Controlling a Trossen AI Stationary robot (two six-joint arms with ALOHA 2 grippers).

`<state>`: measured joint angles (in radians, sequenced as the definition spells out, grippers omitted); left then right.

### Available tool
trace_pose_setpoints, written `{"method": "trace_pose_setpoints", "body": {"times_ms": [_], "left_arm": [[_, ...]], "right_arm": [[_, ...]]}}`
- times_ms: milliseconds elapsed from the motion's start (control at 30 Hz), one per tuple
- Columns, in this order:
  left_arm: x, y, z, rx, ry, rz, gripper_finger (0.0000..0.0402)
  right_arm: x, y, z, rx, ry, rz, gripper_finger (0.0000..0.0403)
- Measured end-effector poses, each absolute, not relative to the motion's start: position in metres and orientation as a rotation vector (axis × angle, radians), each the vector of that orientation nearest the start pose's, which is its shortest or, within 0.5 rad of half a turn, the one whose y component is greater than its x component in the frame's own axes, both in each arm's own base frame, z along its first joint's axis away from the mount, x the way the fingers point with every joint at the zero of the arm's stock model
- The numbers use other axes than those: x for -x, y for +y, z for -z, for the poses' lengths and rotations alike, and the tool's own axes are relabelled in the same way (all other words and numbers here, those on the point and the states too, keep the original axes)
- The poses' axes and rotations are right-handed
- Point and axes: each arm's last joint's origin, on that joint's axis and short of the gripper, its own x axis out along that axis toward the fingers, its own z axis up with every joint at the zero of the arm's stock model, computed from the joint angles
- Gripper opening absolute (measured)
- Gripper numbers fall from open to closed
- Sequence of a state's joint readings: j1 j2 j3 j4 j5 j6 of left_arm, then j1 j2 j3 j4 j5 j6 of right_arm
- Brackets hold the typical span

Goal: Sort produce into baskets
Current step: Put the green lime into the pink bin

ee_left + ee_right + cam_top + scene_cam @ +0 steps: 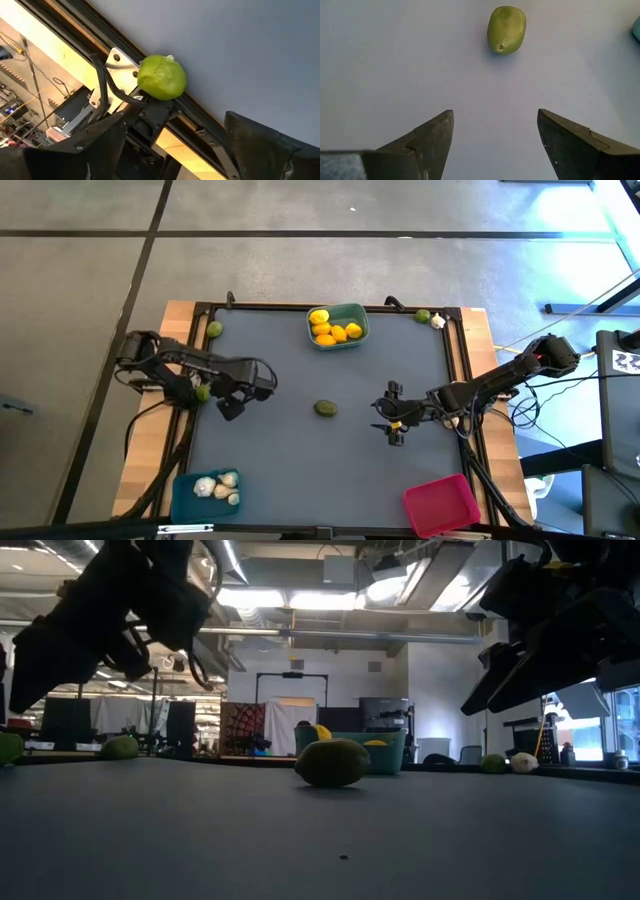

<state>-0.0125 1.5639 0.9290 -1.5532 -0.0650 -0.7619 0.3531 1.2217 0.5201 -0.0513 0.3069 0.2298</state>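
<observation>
My right gripper (495,145) hangs released, jaws spread, above the dark desk (300,450) near its right edge, facing a lime (506,29) lying at the desk's centre. My left gripper (232,402) hovers near the left edge, fingers apart, empty; a second lime (161,77) sits against the frame there. Lemons (335,330) fill the teal basket (356,311) at the far edge. Garlic (218,486) occupies the blue basket (185,492) at the near left corner; the pink basket (440,502) sits near right. Beyond: a workshop under ceiling lights (250,598).
</observation>
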Motion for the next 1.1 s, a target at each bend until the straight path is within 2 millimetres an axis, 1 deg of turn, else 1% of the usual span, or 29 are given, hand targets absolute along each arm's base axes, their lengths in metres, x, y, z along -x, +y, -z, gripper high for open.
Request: {"method": "trace_pose_setpoints", "body": {"times_ms": [167,333,433,567,900,1100], "left_arm": [[-0.187,0.008,-0.182,0.348,2.09,-0.823,0.0324],[-0.185,0.014,-0.168,0.366,2.06,-0.773,0.0324],[-0.18,0.018,-0.161,0.377,2.085,-0.772,0.0324],[-0.181,0.024,-0.155,0.355,2.125,-0.767,0.0324],[-0.185,0.036,-0.131,0.317,2.303,-0.684,0.0324],[-0.185,0.037,-0.114,0.283,2.421,-0.612,0.0324]], "right_arm": [[-0.214,0.07,-0.174,0.023,0.709,0.038,0.0287],[-0.214,0.07,-0.174,0.026,0.71,0.037,0.0287],[-0.214,0.07,-0.174,0.026,0.71,0.037,0.0287],[-0.214,0.07,-0.174,0.027,0.71,0.037,0.0287],[-0.214,0.069,-0.174,0.032,0.706,0.053,0.0287],[-0.214,0.069,-0.174,0.033,0.706,0.053,0.0287]]}}
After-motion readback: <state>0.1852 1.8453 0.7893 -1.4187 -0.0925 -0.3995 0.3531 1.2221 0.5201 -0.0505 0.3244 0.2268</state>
